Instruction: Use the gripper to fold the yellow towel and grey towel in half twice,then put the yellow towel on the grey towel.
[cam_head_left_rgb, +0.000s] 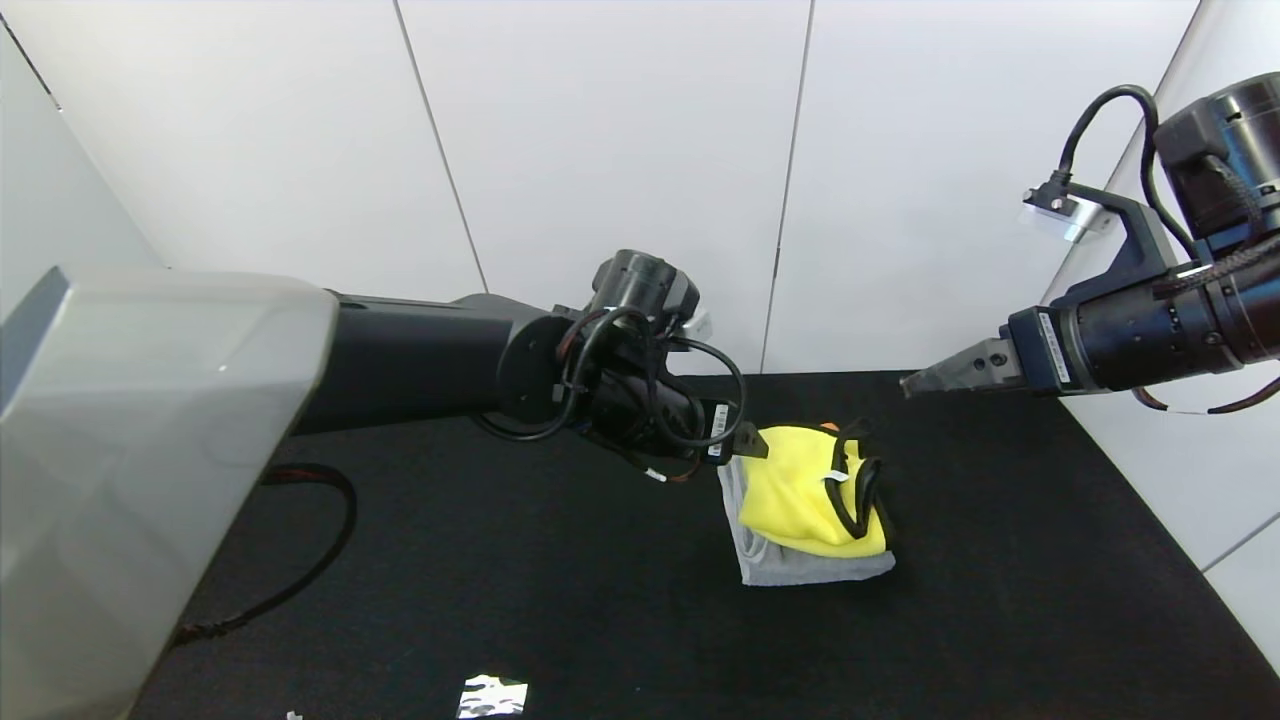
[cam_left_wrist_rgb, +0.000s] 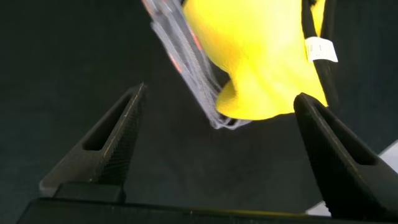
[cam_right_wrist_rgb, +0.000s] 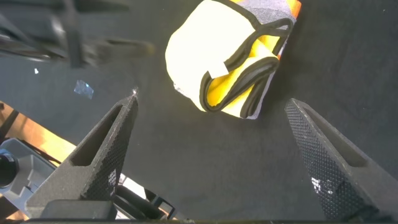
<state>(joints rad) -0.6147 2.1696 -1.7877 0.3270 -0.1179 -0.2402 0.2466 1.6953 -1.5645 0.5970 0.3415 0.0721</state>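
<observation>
- The yellow towel (cam_head_left_rgb: 800, 495) is folded small and lies on top of the grey towel (cam_head_left_rgb: 790, 568), on the black table (cam_head_left_rgb: 560, 600).
- The grey towel is folded too. Only its edges peek out from under the yellow one, on the robot's left side and the near side.
- A bit of orange from the grey towel shows at the far end of the pile.
- The left gripper (cam_left_wrist_rgb: 217, 149) hangs just beside the pile, at its far left corner. Its jaws are wide open and hold nothing.
- The right gripper (cam_head_left_rgb: 915, 384) is up in the air, past the pile and over to the right. In its wrist view its jaws are wide open and hold nothing.
- The stacking step looks done, I think. The job seems to be at its very end.
- The yellow towel looks a bit puffy, and its black trim (cam_right_wrist_rgb: 245, 59) curls up in loops on the right side. From here it is hard to tell how neat the folds are.
- Next, both arms likely only need to pull away without bumping the pile. If the folds are loose, a soft press on top could flatten them.
</observation>
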